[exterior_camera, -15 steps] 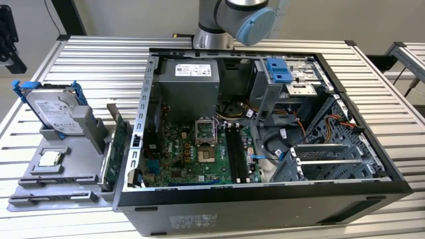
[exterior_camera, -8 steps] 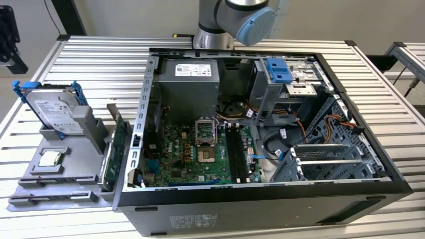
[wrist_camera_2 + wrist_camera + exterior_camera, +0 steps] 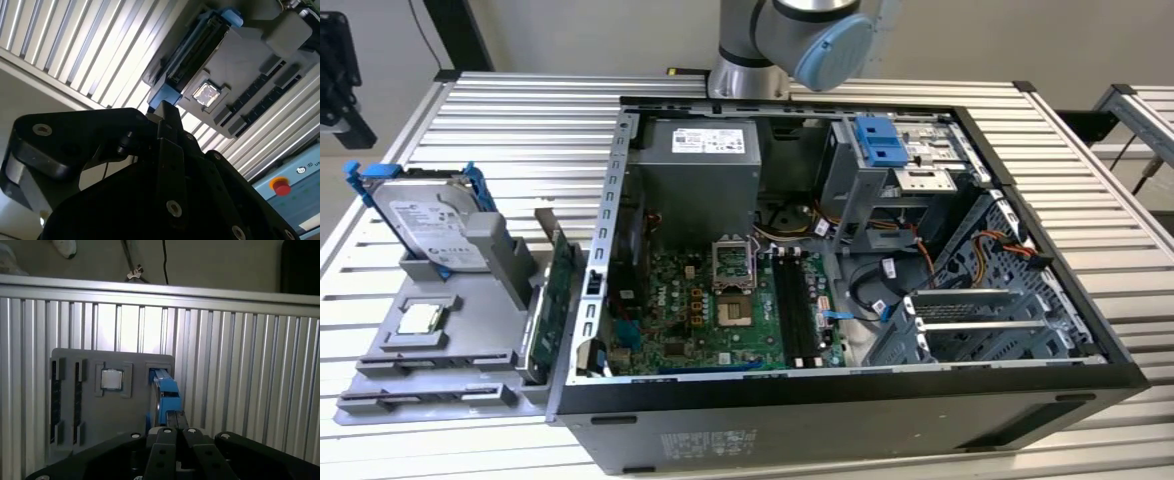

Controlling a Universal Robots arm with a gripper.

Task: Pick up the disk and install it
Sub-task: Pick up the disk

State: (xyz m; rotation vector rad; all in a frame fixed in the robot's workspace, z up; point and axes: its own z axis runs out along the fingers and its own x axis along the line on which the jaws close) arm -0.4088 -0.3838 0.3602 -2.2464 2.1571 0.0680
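We read the gripper (image 3: 176,416) as clenched and grasping nothing: in the first wrist view its two black links converge and the tips sit together. In the second wrist view the gripper (image 3: 167,107) shows as one narrow dark edge.

The disk (image 3: 167,390) lies beyond the tips, apart from them. In the exterior view the disk (image 3: 434,225) stands tilted in a slot of the grey tray (image 3: 400,385), label side up, with blue rails along its edges. The tray sits on the slatted table (image 3: 520,120), to the exterior view's left of the open case (image 3: 854,400) and outside it.

A chip (image 3: 420,318) rests in a tray recess near the disk. The arm (image 3: 787,40) stands behind the case. A blue latch (image 3: 881,140) sits on the drive bay inside the case.
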